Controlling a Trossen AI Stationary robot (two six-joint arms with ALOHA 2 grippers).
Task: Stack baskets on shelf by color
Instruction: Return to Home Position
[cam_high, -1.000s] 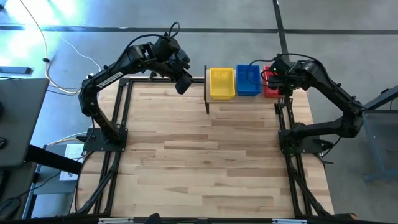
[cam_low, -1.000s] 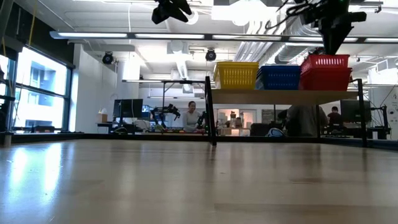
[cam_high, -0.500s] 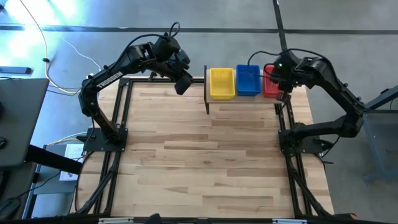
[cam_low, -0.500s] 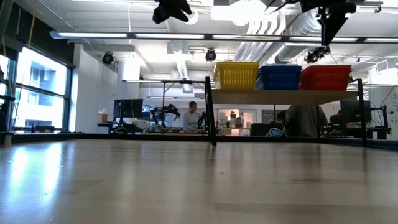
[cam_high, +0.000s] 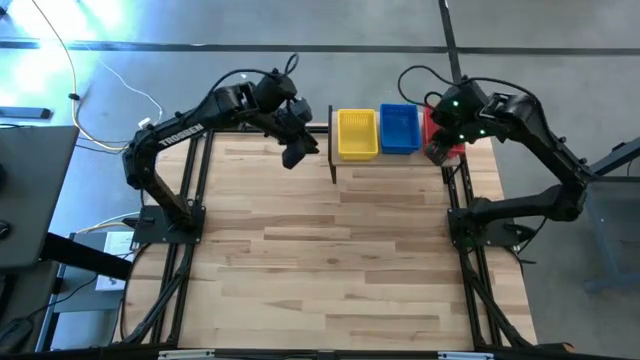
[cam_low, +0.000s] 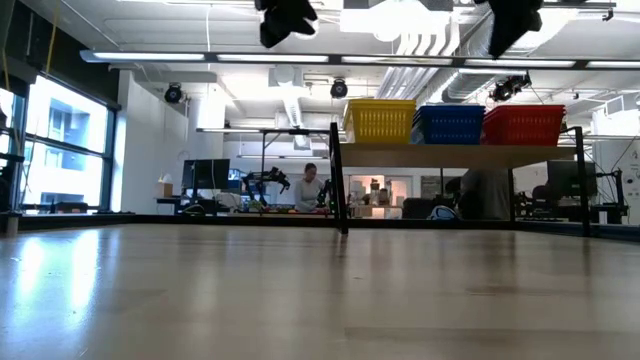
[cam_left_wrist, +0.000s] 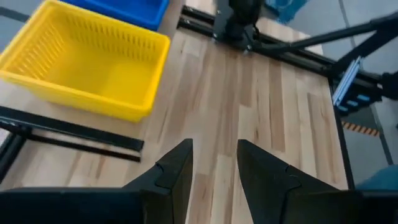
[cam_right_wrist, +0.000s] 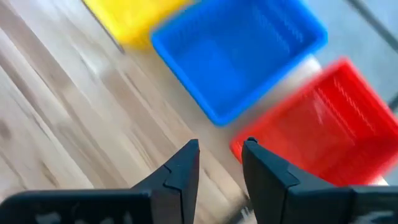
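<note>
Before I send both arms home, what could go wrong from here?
1. The right gripper, open and empty, hangs over the red basket stack at the right end of the shelf; a low sideways swing might clip it off the edge.
2. The left gripper hangs close to its left leg; a bump there could shake the yellow stack and blue stack too.

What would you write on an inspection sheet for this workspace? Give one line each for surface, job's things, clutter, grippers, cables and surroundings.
Surface: wooden table, light planks.
Job's things: yellow baskets, blue baskets, red baskets in a row on the shelf.
Clutter: nothing seen.
Grippers: left gripper and right gripper high up near the shelf's ends, fingers slightly apart, empty.
Cables: loose cables on the floor left of the table.
Surroundings: a person seated in the room behind.
</note>
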